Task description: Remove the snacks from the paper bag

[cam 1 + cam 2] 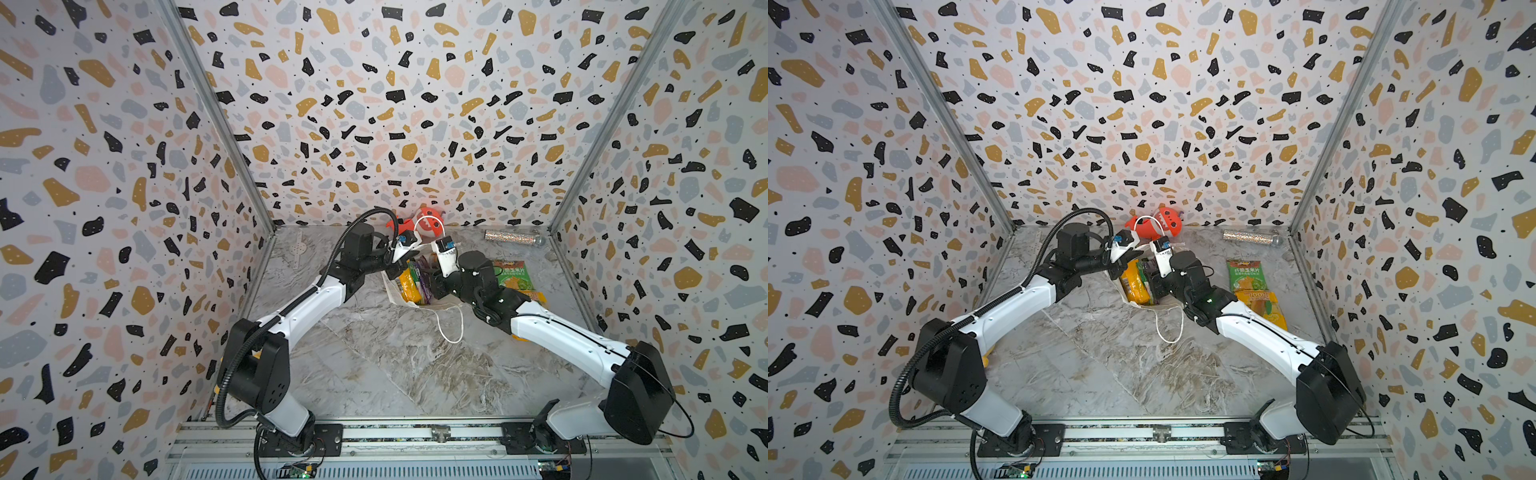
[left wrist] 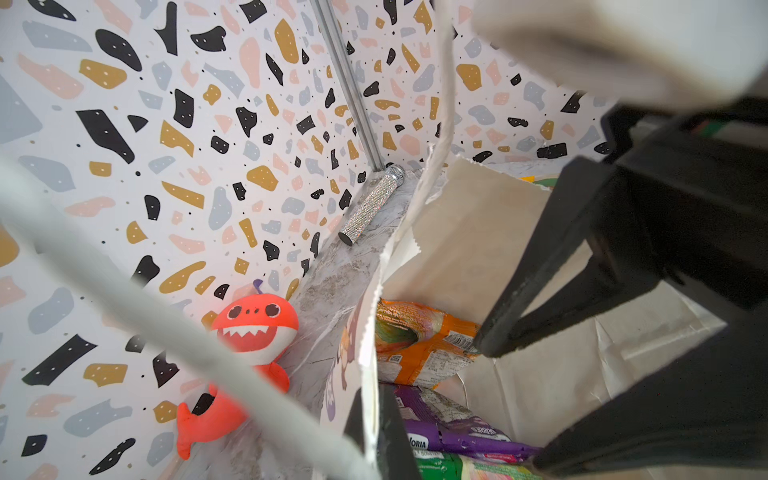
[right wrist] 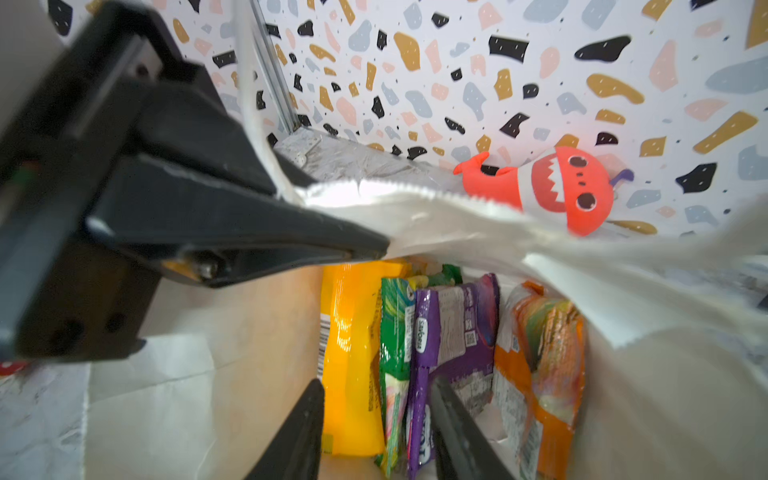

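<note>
Now our left end effector (image 3: 370,251) is pinching the paper bag (image 3: 436,216); our half-open right end effector (image 3: 376,386), straddling two snacks (image 3: 453,324), is risking both.

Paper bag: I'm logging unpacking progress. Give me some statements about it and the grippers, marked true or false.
The left gripper is shut on the rim of the paper bag. True.
The purple packet lies on the table. False: it stands inside the bag.
A green packet lies on the table outside the bag. True.
The shark plush is inside the bag. False: it lies on the table behind it.
The right gripper is shut. False: its jaws stand apart inside the bag.
</note>
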`<state>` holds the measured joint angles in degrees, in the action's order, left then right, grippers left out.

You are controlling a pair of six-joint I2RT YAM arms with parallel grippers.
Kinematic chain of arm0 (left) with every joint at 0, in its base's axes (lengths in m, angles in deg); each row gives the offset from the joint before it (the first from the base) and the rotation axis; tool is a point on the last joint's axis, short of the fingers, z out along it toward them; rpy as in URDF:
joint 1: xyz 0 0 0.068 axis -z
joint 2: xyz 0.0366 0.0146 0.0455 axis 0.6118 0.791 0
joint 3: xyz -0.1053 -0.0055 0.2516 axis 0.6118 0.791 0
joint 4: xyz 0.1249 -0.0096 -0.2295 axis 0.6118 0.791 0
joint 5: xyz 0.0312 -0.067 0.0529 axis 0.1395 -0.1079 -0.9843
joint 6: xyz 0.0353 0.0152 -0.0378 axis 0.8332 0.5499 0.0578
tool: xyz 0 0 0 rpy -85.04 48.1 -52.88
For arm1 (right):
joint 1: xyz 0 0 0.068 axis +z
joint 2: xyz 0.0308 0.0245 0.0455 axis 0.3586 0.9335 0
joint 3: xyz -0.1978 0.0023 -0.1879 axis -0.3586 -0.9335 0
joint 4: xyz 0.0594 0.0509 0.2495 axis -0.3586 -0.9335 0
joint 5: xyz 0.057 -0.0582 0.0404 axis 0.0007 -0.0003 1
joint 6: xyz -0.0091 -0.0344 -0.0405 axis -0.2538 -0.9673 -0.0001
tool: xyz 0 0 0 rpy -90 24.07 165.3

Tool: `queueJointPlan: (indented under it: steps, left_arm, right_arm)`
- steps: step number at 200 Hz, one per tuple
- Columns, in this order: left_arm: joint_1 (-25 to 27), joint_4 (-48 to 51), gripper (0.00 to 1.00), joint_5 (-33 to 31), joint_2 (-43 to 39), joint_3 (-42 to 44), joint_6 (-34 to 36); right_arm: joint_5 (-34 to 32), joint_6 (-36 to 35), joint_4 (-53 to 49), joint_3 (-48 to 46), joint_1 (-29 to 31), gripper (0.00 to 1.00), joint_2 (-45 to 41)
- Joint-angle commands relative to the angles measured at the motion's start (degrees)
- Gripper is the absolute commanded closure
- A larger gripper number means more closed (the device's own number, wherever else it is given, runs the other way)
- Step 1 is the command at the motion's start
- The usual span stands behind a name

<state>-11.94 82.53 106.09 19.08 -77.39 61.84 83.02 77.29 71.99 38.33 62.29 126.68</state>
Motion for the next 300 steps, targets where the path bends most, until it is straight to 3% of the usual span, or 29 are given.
queueJointPlan:
  steps: [1,56,198,222,244,300]
  left_arm:
    - [0.8,-2.5,1.0,3.2,-2.0,0.5,2.1]
    - [1.4,-2.6,1.0,2.8,-1.9,0.7,2.9]
    - [1.5,-3.4,1.0,2.4,-2.2,1.1,3.2]
    - [1.5,-3.5,1.0,2.1,-2.2,1.1,3.2]
    - [1.5,-3.5,1.0,2.0,-2.2,1.1,3.2]
    - [1.5,-3.5,1.0,1.3,-2.2,1.1,3.1]
  right_arm:
    - [-1.3,-0.8,-1.9,-0.6,0.4,0.6,1.4]
    - [-4.4,0.0,-0.4,1.1,0.7,0.64,7.3]
    - [-8.6,1.3,-1.0,12.4,0.0,0.61,23.0]
    - [-8.8,1.6,-1.7,13.8,-0.6,0.71,24.5]
    - [-8.8,1.5,-1.6,13.9,-0.8,0.89,23.9]
    - [-8.0,0.8,-2.1,12.7,-0.7,0.99,17.8]
